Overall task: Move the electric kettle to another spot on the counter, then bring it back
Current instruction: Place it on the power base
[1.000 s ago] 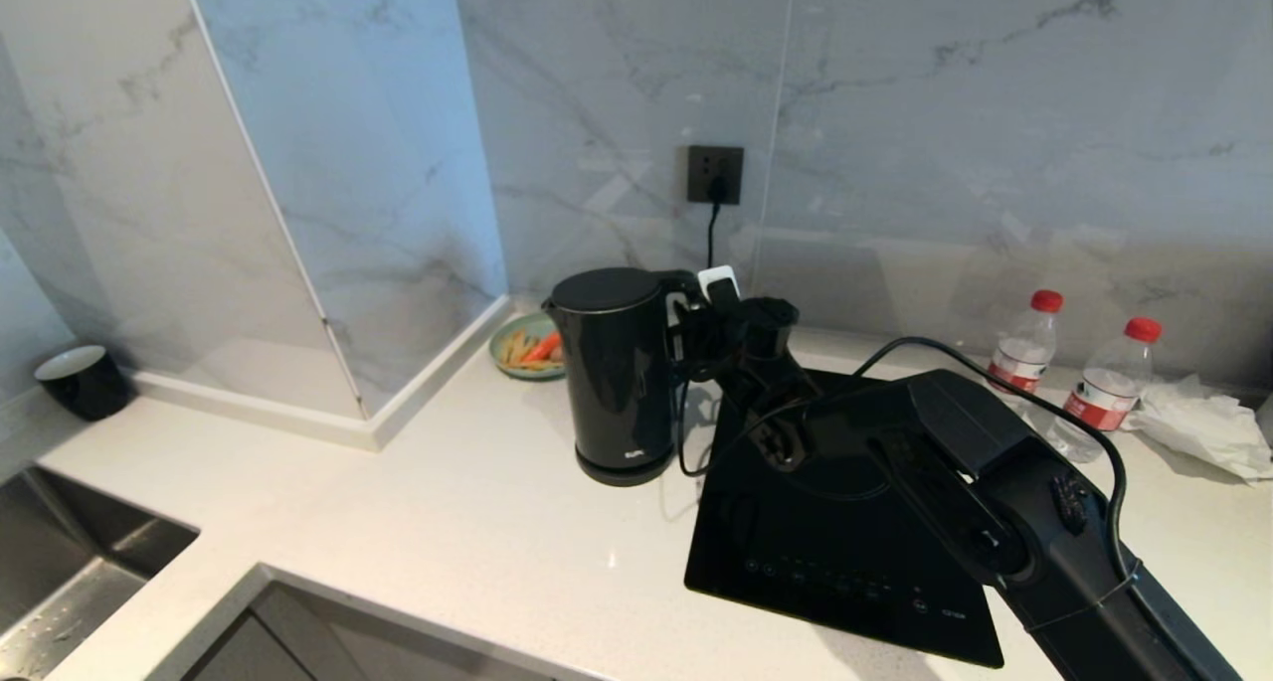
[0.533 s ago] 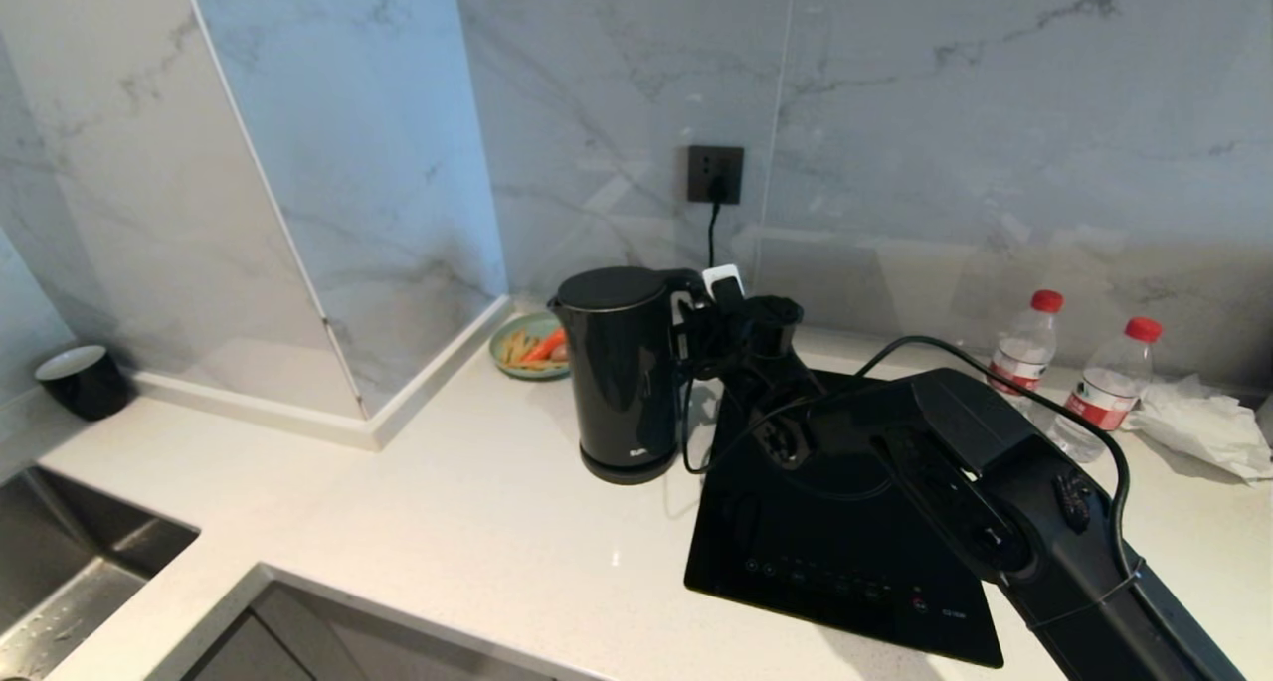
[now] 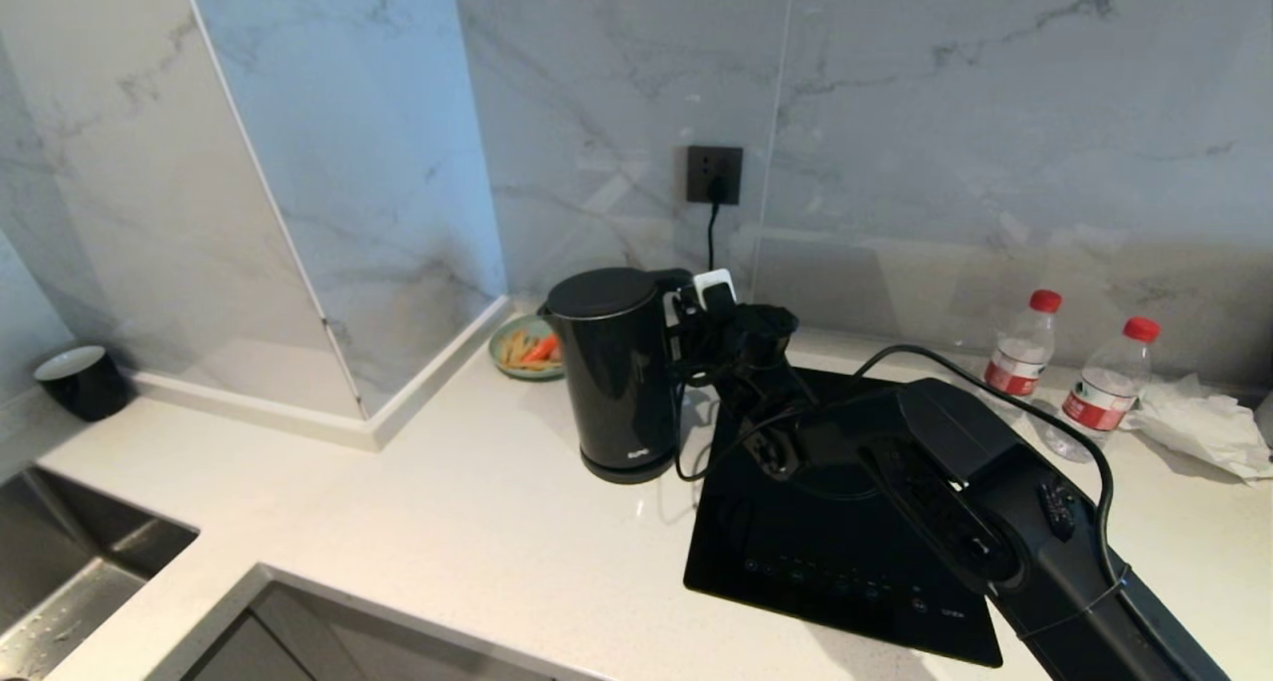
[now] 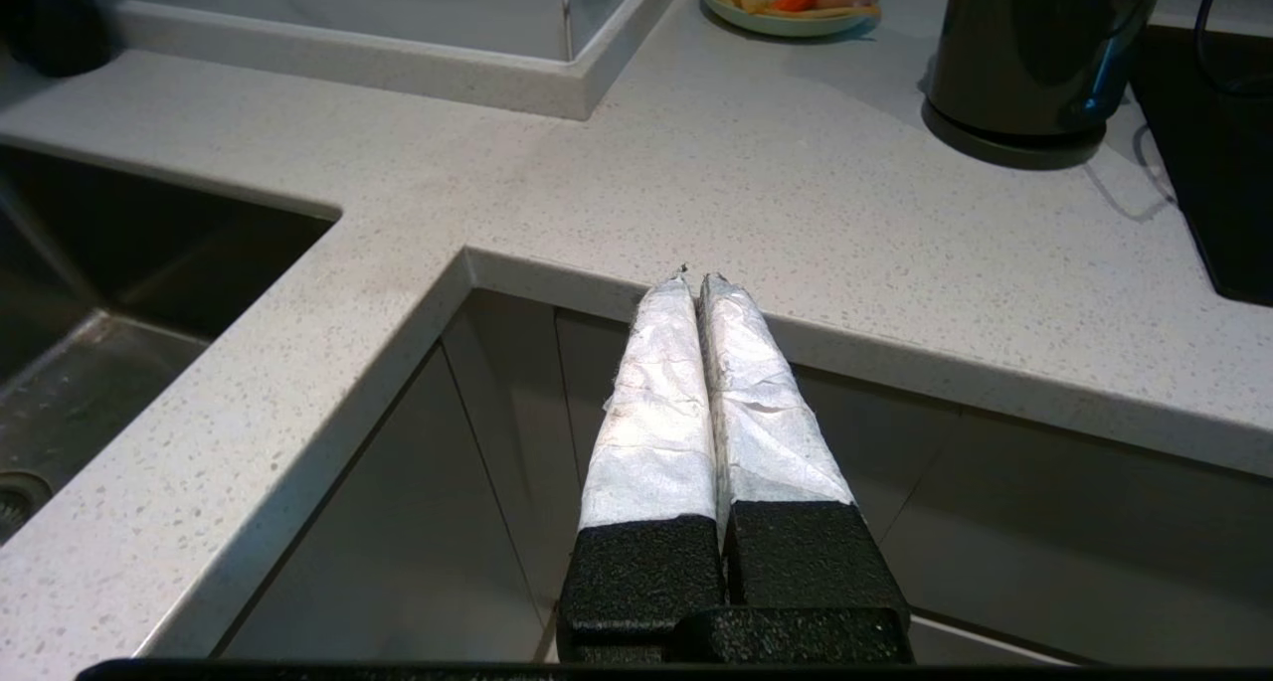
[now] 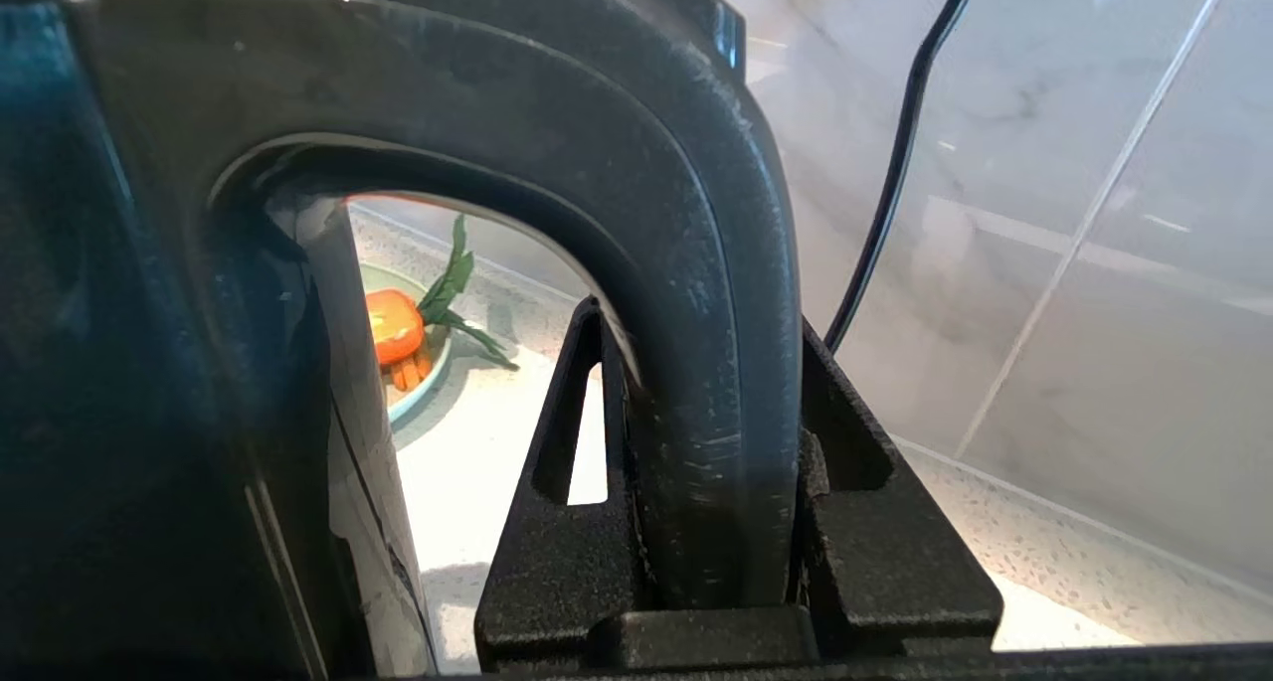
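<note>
The right arm [image 3: 955,502] is showing as matte black, boxy casing with round joints and small screws; a black cable [image 3: 995,383] is looping over it; the right gripper [image 5: 711,482] is showing black, rough-textured fingers with triangular cut-outs; the left gripper [image 4: 694,281] is wearing crinkled white wrapping over black, grainy blocks.

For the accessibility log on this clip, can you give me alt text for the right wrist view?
The right gripper is clamped on the black loop handle of the electric kettle, one finger on each side. Through the loop, a plate holding something orange with green leaves sits on the white counter. A black cord hangs down the marble wall behind.
</note>
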